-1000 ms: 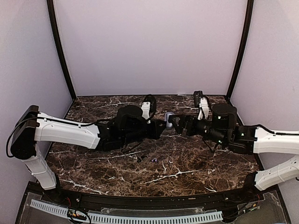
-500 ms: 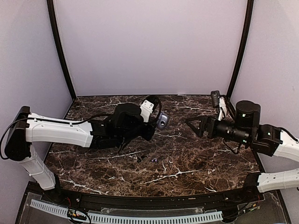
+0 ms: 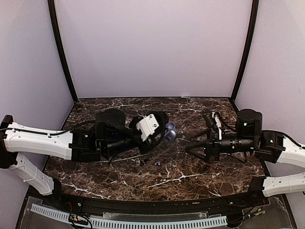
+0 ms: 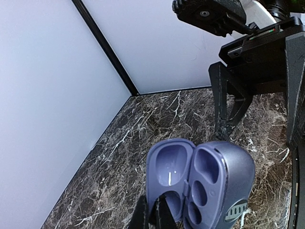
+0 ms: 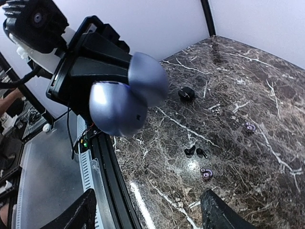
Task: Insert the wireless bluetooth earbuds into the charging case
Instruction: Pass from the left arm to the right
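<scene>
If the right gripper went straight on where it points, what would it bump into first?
Most likely the table by the nearer purple earbud, just ahead of the right gripper. The charging case the left gripper holds looks higher and aside, but depth is unclear.

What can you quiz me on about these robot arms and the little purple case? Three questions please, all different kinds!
1. True or false: the charging case lies flat on the table.
2. Who holds the case? A) the left gripper B) a person's hand C) nobody
3. Fill in: the earbuds are lying on the ____, not in the case.
Key: 1 false; 2 A; 3 table.
</scene>
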You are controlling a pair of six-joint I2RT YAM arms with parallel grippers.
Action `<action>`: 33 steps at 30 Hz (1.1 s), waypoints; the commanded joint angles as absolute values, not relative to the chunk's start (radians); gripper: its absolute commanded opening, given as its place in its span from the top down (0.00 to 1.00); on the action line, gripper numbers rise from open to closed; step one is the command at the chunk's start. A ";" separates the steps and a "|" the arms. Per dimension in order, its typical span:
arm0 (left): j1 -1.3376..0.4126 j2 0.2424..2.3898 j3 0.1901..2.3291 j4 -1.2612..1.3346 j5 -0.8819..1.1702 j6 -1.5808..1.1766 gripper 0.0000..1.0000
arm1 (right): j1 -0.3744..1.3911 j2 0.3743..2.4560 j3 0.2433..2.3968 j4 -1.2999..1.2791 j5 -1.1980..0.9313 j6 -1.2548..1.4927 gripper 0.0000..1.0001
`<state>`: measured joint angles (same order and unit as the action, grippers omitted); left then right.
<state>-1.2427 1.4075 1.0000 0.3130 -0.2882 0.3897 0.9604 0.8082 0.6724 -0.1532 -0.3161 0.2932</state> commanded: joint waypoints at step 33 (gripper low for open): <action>-1.338 1.560 1.169 0.242 -0.399 0.510 1.00 | 1.073 0.862 0.719 -0.058 -0.235 0.044 0.71</action>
